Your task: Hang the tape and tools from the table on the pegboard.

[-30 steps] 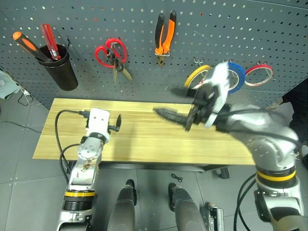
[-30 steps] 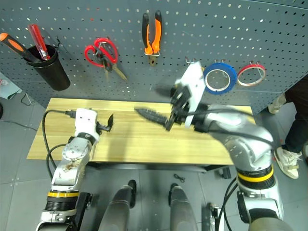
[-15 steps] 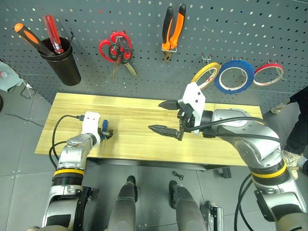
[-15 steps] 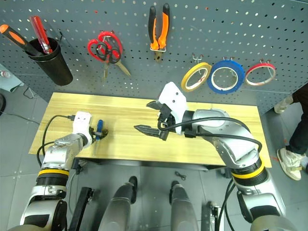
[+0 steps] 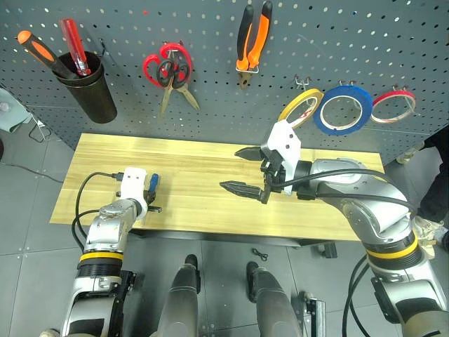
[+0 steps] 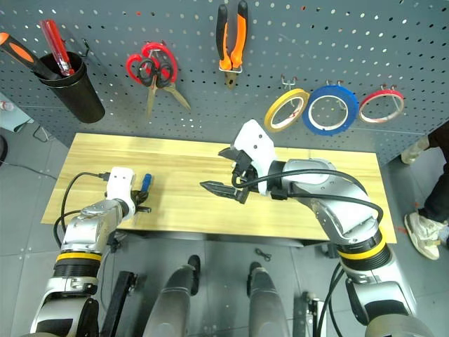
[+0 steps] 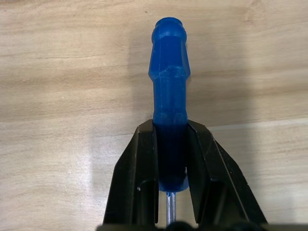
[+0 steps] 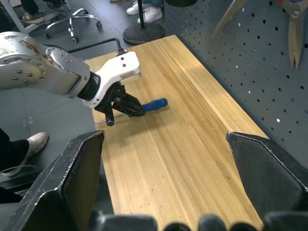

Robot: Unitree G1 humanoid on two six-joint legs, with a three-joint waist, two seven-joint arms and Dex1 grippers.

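Observation:
The blue-handled screwdriver point(image 7: 169, 72) lies on the wooden table point(image 5: 210, 210) near its left front edge. My left gripper point(image 7: 171, 126) is shut on the lower part of its handle, and the thin metal shaft runs back between the fingers. The same grip shows from above point(image 5: 151, 193). My right gripper point(image 5: 231, 168) hangs open and empty over the middle of the table. On the pegboard point(image 5: 365, 42) hang the blue tape point(image 5: 342, 110), the orange-and-black pliers point(image 5: 252, 35) and the black-handled scissors point(image 5: 168, 70).
Red-handled scissors point(image 5: 156, 62) share the hook with the black ones. A yellow tape ring point(image 5: 300, 107) and a thin red one point(image 5: 393, 105) flank the blue tape. A black cup point(image 5: 88, 88) at the board's left holds orange and red screwdrivers.
My left gripper came down onto the screwdriver and closed on its handle. The right gripper stays open over the table. The head view shifted a little.

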